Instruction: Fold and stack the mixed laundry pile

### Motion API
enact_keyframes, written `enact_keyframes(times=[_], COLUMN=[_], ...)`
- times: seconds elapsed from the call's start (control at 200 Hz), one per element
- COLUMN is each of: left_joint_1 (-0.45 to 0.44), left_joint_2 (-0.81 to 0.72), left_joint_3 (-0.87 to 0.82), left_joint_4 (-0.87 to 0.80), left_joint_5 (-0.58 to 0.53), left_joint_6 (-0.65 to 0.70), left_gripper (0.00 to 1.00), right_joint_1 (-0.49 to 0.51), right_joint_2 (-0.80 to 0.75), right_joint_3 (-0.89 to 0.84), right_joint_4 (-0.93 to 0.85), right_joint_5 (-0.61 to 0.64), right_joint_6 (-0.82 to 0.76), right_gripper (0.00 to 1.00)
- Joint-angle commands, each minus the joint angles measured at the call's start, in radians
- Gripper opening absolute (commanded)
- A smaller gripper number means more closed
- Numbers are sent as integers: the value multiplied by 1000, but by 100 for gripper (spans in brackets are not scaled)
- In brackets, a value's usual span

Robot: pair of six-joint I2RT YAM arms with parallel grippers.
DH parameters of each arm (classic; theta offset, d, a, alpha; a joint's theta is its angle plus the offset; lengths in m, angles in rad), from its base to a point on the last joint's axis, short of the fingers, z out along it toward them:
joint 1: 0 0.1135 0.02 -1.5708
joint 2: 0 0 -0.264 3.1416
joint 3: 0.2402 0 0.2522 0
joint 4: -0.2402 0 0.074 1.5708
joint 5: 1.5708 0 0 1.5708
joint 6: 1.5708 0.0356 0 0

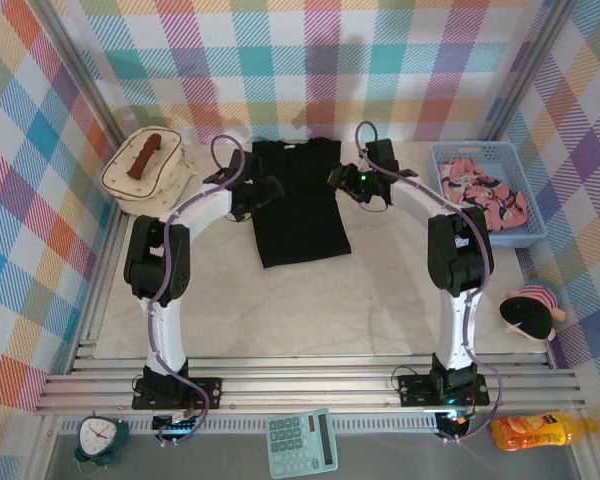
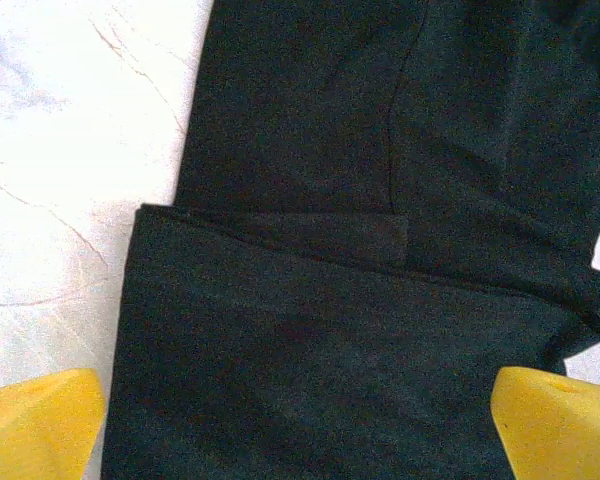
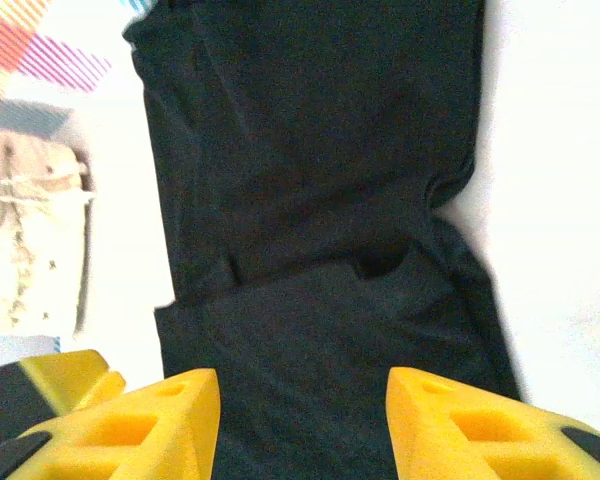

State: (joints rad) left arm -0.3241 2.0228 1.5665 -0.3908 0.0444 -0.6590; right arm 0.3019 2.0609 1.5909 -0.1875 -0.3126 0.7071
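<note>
Black shirt (image 1: 298, 215) flat, left arm (image 1: 165, 258), right arm (image 1: 458, 250) arched inward

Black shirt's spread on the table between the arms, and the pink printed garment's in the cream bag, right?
No. The top view shows the pink printed garment in the light-blue mesh basket, not the cream bag. The black shirt part holds.

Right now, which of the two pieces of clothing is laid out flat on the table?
The black shirt, spread flat on the table at the middle. The pink printed garment lies crumpled in the light-blue basket at the right.
</note>
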Motion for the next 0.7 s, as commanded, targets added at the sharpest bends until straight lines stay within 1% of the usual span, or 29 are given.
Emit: enact_keyframes(times=[0.0, 0.145, 0.225, 0.295, 0.375, 0.4, 0.415, 0.44, 0.505, 0.52, 0.54, 0.56, 0.625, 0.695], left_joint_1=[4, -2, -11, -30, -65, -78, -85, -98, -124, -128, -131, -132, -133, -132], left_joint_2=[-51, -151, -201, -232, -249, -250, -249, -247, -226, -217, -205, -191, -149, -125], left_joint_3=[19, -128, -229, -310, -364, -373, -378, -384, -391, -393, -395, -399, -412, -437], left_joint_4=[-15, 30, 79, 158, 208, 219, 225, 236, 243, 242, 242, 242, 240, 219], left_joint_5=[59, 118, 159, 207, 237, 241, 243, 247, 243, 242, 244, 248, 264, 251], left_joint_6=[46, 50, 46, 36, 30, 31, 29, 30, 30, 28, 25, 21, 6, 10], left_gripper=[100, 95, 90, 83, 60, 51, 43, 33, 12, 8, 6, 5, 5, 7], right_joint_1=[16, 36, 42, 44, 59, 66, 71, 77, 85, 85, 85, 85, 84, 85], right_joint_2=[-112, -164, -164, -151, -138, -132, -127, -117, -83, -73, -62, -51, -24, -18], right_joint_3=[-61, -163, -196, -205, -220, -222, -223, -224, -217, -215, -213, -213, -222, -258], right_joint_4=[37, -28, -54, -78, -80, -80, -80, -80, -92, -95, -101, -105, -122, -115], right_joint_5=[-35, 8, 50, 47, 21, 11, 9, 4, 3, 4, 8, 16, 43, 60], right_joint_6=[-26, -118, -163, -188, -205, -208, -211, -210, -185, -173, -159, -141, -99, -68], right_gripper=[47, 47, 48, 47, 42, 40, 38, 35, 29, 28, 27, 26, 26, 26])
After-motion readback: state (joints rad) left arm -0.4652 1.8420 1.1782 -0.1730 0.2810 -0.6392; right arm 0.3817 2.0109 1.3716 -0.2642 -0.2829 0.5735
